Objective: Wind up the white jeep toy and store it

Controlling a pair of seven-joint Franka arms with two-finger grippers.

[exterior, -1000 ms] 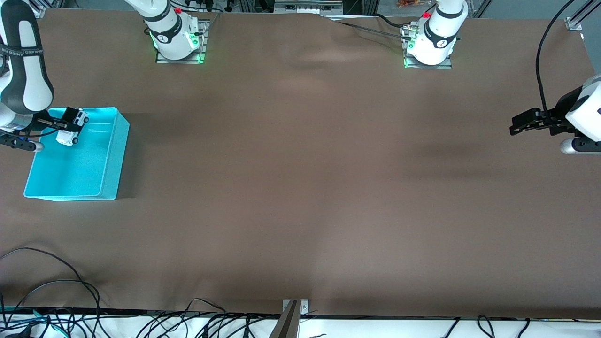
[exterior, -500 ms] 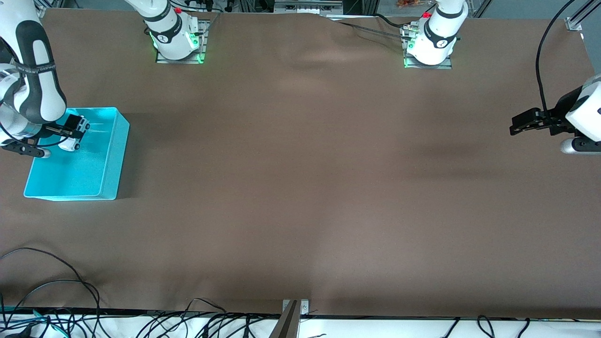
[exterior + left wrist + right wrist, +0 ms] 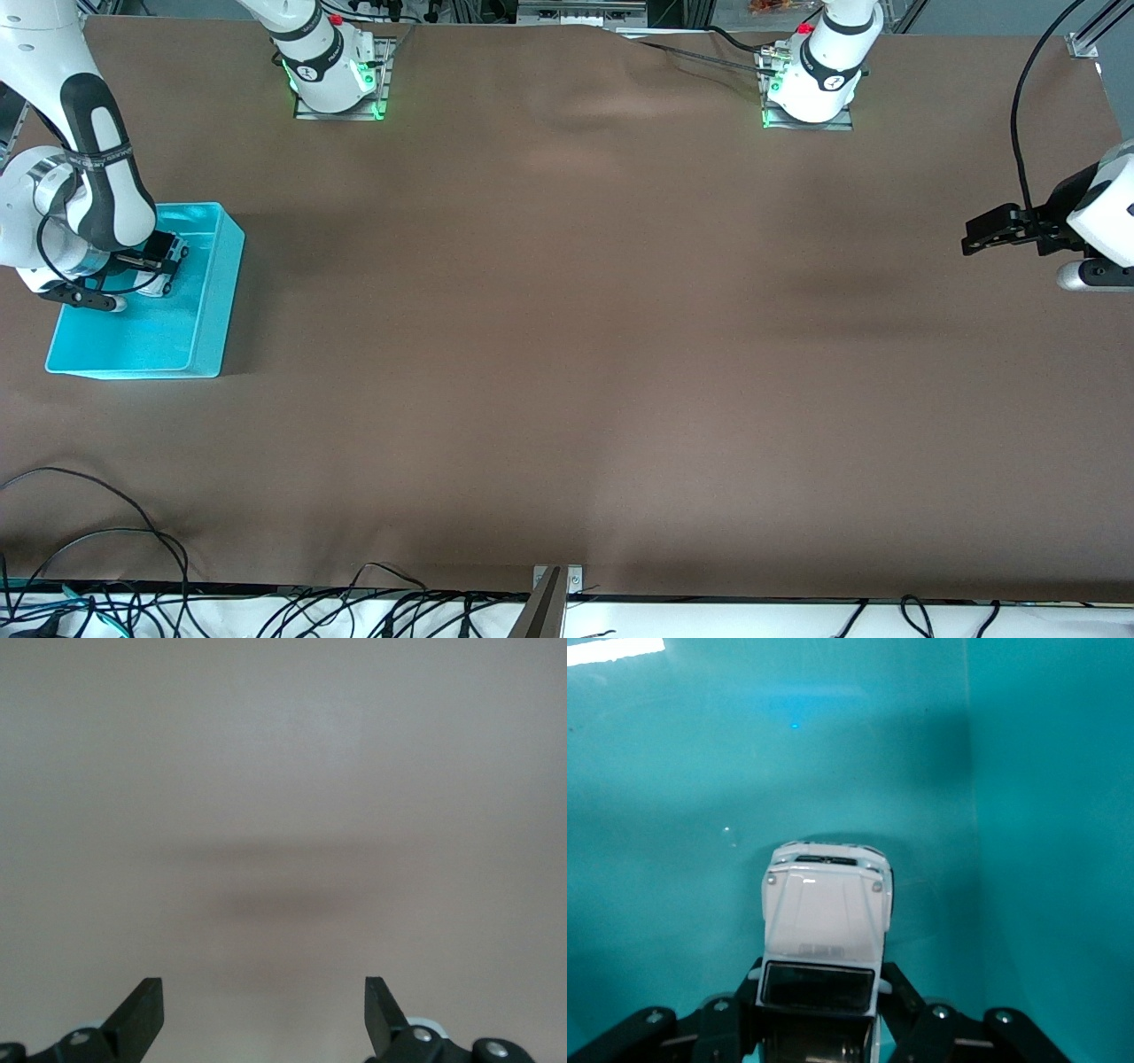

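Cyan bin: the cyan bin (image 3: 208,301) sits on the table (image 3: 567,354) at the right arm's end, nearer to the front camera than the right arm's base.
Toy: the white jeep toy (image 3: 824,908) is down inside the bin, over its part farthest from the front camera; whether its wheels touch the floor I cannot tell.
Right gripper: the right gripper (image 3: 159,270) is lowered into the bin with its jaws narrowed on the toy's rear body, bonnet pointing away from the wrist.
Handling: hard, stiff plastic by the look of it, probably very light, with glossy sides that could slip; free wheels would likely let it roll once released.
Where to hold: across the flat body sides, as now, judged safer than the roof or wheels.
Left gripper: the left gripper (image 3: 264,1014) waits over bare table at the left arm's end, jaws spread wide and holding nothing.
Hidden: in the front view the right arm covers most of the toy; the wrist view cuts off its rear, wheels and any winding part.
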